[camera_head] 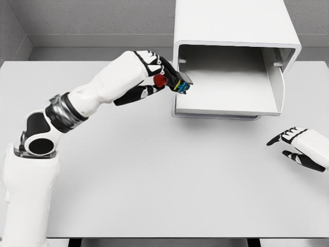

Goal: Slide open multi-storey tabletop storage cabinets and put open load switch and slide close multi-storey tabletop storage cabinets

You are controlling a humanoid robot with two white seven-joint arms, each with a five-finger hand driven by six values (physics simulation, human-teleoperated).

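Observation:
A white storage cabinet [234, 31] stands at the table's far side with its drawer [226, 105] pulled out toward me. My left hand [162, 77] is raised just left of the drawer's front corner and is shut on the load switch [180, 84], a small dark block with a red knob and blue and yellow marks. The switch sits at the drawer's left edge, above the rim. My right hand [298, 146] rests low at the right of the table, fingers relaxed and holding nothing.
The grey table [154, 180] spreads wide in front of the cabinet. A grey wall runs behind it. The drawer's right side wall [280, 85] stands tall near the cabinet's right edge.

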